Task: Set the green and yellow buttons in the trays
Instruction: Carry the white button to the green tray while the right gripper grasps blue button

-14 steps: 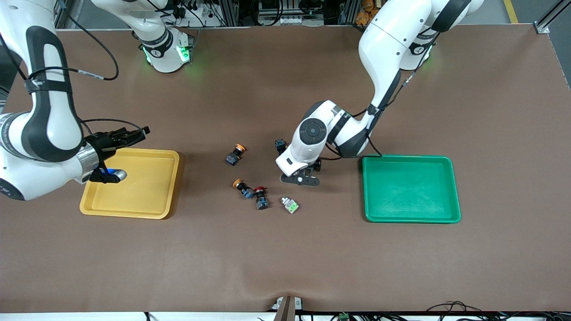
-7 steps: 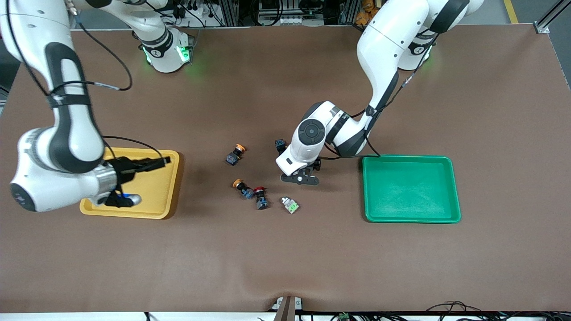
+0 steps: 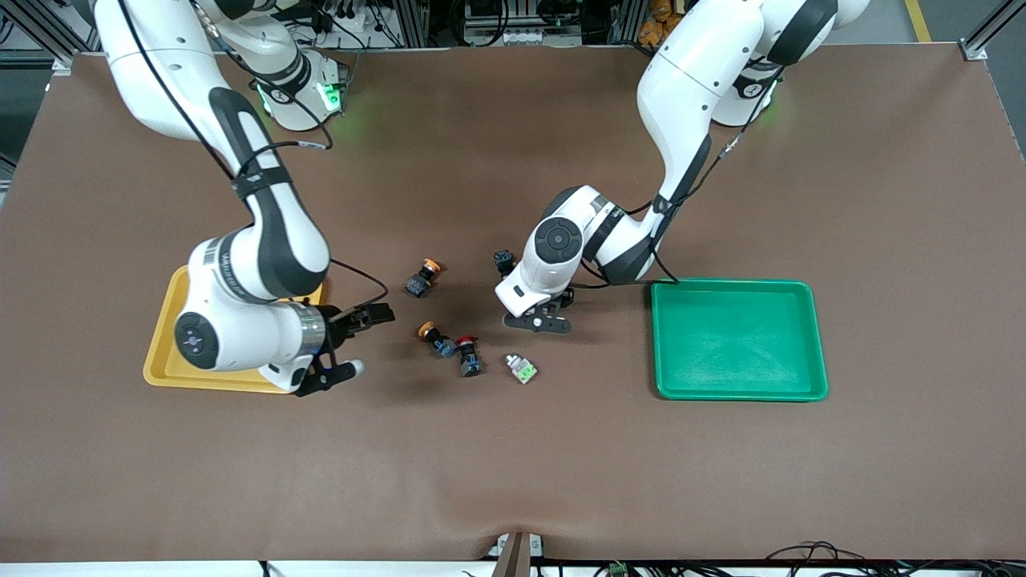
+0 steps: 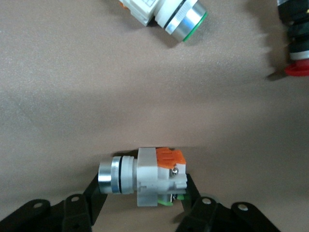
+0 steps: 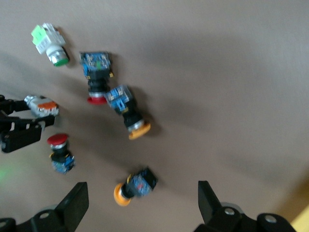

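Left end effector (image 3: 539, 321) sits low on the worktop (image 3: 513, 481), its fingers (image 4: 91, 198) pressed against both ends of a whitish-grey button (image 4: 145, 176) lying on its side. From the front its own wrist hides that button almost wholly. Just beside this end effector, toward the robots' bases, a dark-bodied switch (image 3: 503, 260) peeks out half covered by the arm; its red cap (image 5: 59, 152) shows only from the right wrist. The green-faced button (image 3: 522, 368) lies near the same end effector, toward the front camera.

Right end effector (image 3: 362, 343) hangs with its fingers spread wide and nothing between them, over the worktop just beside the yellow tray (image 3: 160, 353). Its arm covers most of that tray, so the tray's floor is hard to judge. Between the two end effectors lie two yellow-capped buttons (image 3: 423, 278) (image 3: 435, 335), the second touching a red-capped switch (image 3: 468, 355).

All buttons in view lie on the worktop between the trays; the green tray (image 3: 737, 340) is well apart from the right end effector and near the left one.

A second ago the right end effector was over the yellow tray and the left one's fingers stood wide.
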### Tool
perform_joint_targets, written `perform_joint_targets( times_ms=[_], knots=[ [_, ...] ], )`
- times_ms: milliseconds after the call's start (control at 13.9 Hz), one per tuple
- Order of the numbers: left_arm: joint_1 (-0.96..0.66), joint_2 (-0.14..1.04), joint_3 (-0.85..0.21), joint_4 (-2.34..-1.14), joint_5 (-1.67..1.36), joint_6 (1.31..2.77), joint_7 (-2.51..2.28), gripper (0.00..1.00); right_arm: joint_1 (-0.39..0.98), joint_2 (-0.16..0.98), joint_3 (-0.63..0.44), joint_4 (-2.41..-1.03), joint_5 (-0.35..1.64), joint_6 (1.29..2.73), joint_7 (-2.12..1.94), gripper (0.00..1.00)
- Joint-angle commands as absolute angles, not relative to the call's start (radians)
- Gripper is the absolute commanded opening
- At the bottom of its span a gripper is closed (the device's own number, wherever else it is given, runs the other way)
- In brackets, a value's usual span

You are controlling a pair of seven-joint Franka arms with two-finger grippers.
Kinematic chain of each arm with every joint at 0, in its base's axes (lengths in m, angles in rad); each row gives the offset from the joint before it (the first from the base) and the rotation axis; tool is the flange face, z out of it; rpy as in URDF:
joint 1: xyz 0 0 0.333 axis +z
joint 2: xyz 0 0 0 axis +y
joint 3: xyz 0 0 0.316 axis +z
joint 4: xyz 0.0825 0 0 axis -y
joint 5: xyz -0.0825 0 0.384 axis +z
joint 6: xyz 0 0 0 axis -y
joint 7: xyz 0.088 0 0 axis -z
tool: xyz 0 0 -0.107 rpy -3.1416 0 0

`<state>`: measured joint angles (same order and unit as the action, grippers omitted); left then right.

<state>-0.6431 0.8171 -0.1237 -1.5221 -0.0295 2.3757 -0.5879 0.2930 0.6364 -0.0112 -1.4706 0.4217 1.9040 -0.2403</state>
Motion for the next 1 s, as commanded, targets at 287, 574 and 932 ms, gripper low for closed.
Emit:
perform_joint_targets(
  times_ms=[287,574,932],
  knots=[
    [-0.595,0.735,-0.103,-1.529,-0.017,2.248,-0.512,0.0,0.408,0.63,-0.021,-1.624,0.403,2.224,-0.379,1.0],
    [-0.503,0.637,-0.101,-1.638,0.05,2.204,-0.517,0.0,0.465,0.644,-0.021,-1.698,0.362,2.394,-0.391,1.0],
    [-0.364,0.552,-0.103,-1.773,0.087,2.207,-0.515,0.08,0.469,0.683,-0.02,-1.704,0.357,2.45,-0.446,1.0]
  ],
)
